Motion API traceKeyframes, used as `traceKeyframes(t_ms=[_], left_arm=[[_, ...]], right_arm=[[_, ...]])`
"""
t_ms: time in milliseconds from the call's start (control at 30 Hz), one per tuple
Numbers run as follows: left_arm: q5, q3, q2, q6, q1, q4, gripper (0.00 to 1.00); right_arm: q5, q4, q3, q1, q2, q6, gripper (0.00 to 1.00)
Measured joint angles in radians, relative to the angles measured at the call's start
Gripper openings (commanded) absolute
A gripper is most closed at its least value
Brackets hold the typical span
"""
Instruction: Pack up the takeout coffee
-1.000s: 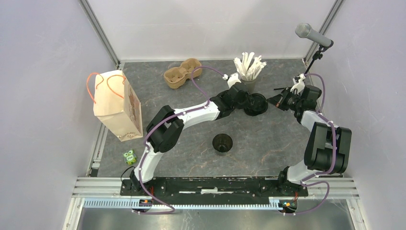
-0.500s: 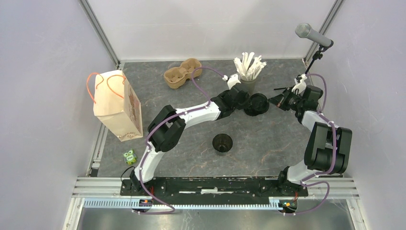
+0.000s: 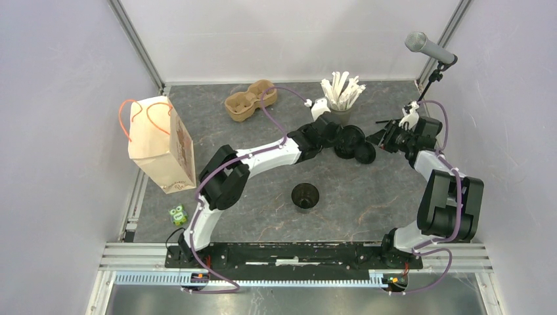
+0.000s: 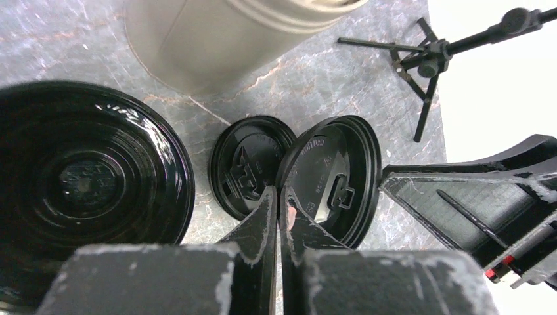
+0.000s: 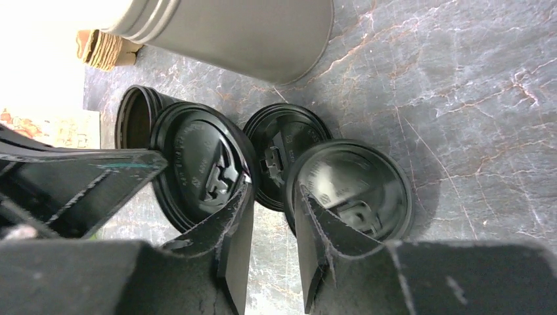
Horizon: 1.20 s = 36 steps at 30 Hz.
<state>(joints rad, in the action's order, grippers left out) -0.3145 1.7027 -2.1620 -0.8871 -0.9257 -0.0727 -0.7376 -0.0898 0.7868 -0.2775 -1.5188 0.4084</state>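
At mid-table on the dark stone table [image 3: 368, 197], the coffee cup [image 3: 305, 195] stands upright and lidless with free room around it. It sits back toward the bases from both grippers. The left gripper [image 4: 280, 193] is nearer, pinched on a tilted lid [image 4: 335, 174], while the right gripper [image 5: 272, 197] is parted and holds nothing.

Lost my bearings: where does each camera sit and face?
Top external: overhead behind the robot, looking down at the table; both arms show.
Left wrist: on the left arm, facing the lid the left pincer pinches.
Right wrist: on the right arm, facing left; the right pincer, open, shows.
Shared: both wrists see that lid and grey cup.
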Motion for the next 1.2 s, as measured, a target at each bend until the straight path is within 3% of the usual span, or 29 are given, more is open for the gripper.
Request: traceKeyframes(t_ms=[267, 467, 533, 800, 1200], left_arm=[[-0.09, 0.0, 0.148, 0.084, -0.002, -0.068, 0.02], [-0.132, -0.044, 0.338, 0.169, -0.002, -0.121, 0.02], [-0.129, -0.09, 0.428, 0.195, -0.002, -0.143, 0.02], [-0.048, -0.307, 0.792, 0.286, -0.001, -0.334, 0.02], [0.113, -0.632, 1.272, 0.369, -0.002, -0.64, 0.02]], right_arm=[[0.079, 0.071, 0.046, -0.006, 0.039, -0.041, 0.32], [0.268, 0.207, 0.077, 0.012, 0.041, -0.118, 0.49], [0.355, 0.257, 0.081, 0.021, 0.041, -0.143, 0.5], [0.569, 0.364, 0.081, 0.041, 0.041, -0.207, 0.44], [0.602, 0.322, 0.061, 0.071, -0.019, -0.212, 0.35]])
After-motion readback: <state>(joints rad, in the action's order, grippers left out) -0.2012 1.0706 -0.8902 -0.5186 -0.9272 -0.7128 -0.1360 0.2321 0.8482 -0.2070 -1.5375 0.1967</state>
